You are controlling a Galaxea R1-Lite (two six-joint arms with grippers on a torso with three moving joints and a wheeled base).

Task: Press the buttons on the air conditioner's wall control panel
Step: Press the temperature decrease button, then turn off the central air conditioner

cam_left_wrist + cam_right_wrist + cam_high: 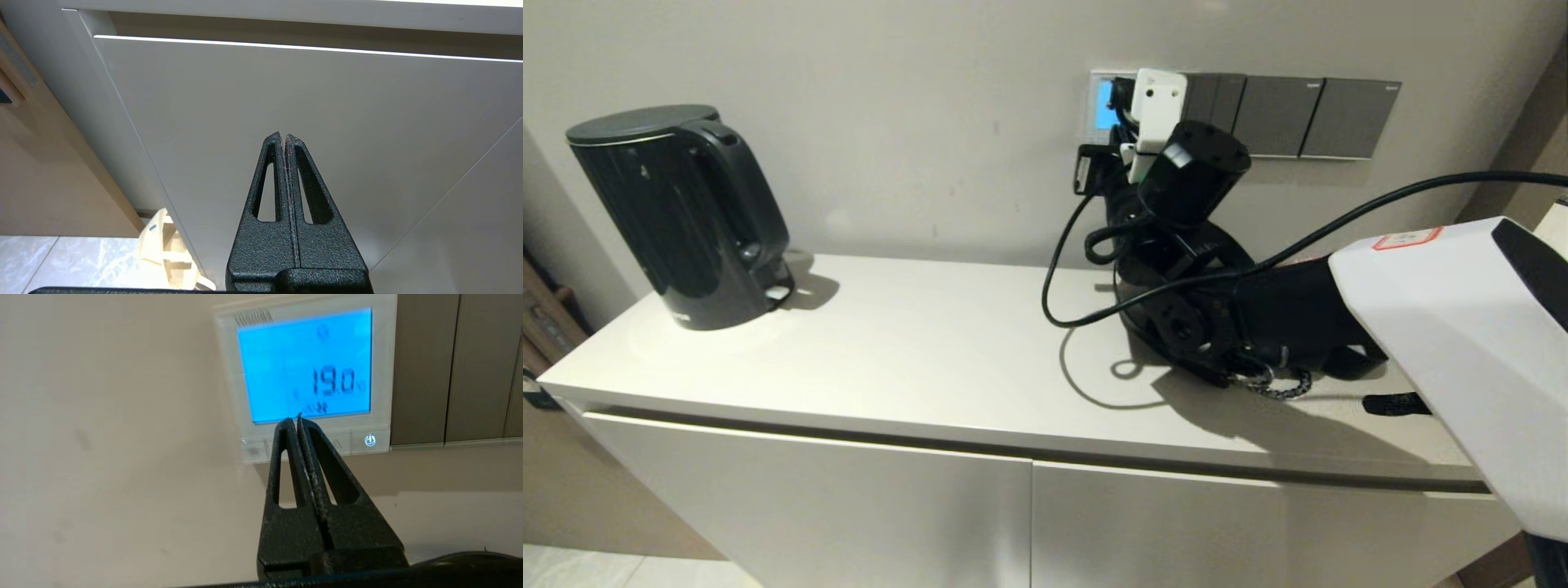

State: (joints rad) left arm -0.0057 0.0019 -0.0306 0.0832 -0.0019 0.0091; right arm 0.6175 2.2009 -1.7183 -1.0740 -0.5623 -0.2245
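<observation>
Looking first at containers, we see one black kettle (686, 216) on the white worktop (915, 351), at about 9 o'clock in the head view; its lid is down, so we cannot tell what is inside. Below the worktop, the cabinet doors (817, 506) are shut.

Our right gripper (297, 422) is raised to the wall, and its jaws are pressed together with nothing between them. In the right wrist view the closed tip stands in front of the lower edge of the air conditioner's wall control panel (384, 367), just where the screen (286, 355) meets the buttons (369, 440). If the tip touches the panel, we cannot tell. The key with the lit power sign is at about 3 o'clock from the tip, and a key with lines is at about 9 o'clock from it.

The panel is a small white square with a glowing blue screen that shows 19.0. It is fixed on the wall at about 12 o'clock in the head view, mostly hidden behind our right arm, and it touches the row of dark grey switch plates (1307, 114) at its 3 o'clock side.

Our left gripper (284, 136) hangs low before a cabinet door, its jaws closed on nothing.
</observation>
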